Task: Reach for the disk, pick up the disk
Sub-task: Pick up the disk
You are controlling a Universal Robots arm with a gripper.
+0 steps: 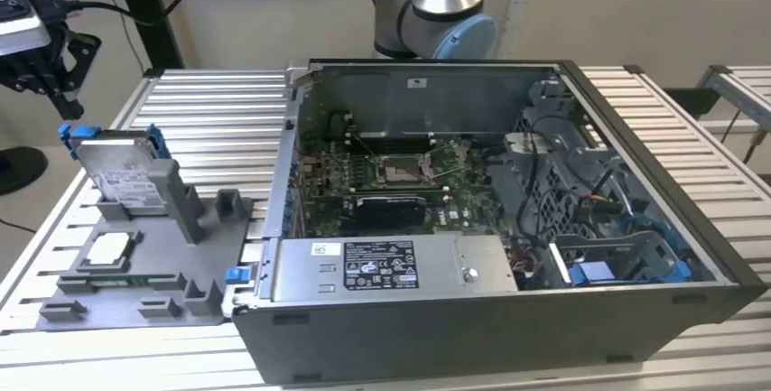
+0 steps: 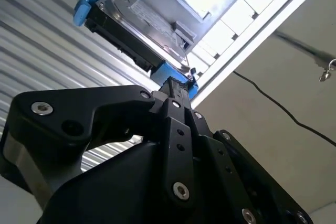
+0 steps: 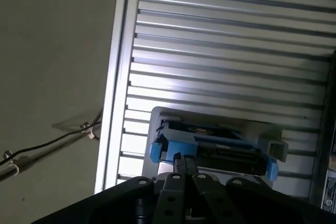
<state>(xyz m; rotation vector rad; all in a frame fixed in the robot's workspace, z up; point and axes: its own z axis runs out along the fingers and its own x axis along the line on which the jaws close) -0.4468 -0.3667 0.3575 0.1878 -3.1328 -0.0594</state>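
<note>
Here, the disk (image 1: pixel 121 174) stands on edge in a grey holder (image 1: pixel 181 274) on the slatted metal table (image 1: pixel 205 111), at the exterior view's left of the open computer case (image 1: pixel 482 337). Its labelled face leans back a little, its long axis rises out of the holder, and blue rails (image 1: pixel 75 131) cap its two upper corners.

The gripper (image 1: pixel 67 102) hangs above the disk and a shade toward the exterior view's left. It is clear of the disk, with open air between its fingertips and the drive's top edge.

In the second wrist view the gripper (image 2: pixel 176 83) points down at the disk (image 2: pixel 139 22), its tip lined up with one blue corner rather than the middle of the top edge. The first wrist view agrees: the gripper (image 3: pixel 182 160) sits over the end of the disk (image 3: pixel 220 148) nearer the table's edge, and the top edge runs crosswise beyond the fingertips.

The fingers look drawn together, with no gap to speak of and nothing held between them. Judged from these views, the reach is under way and the disk is untouched in its holder.
</note>
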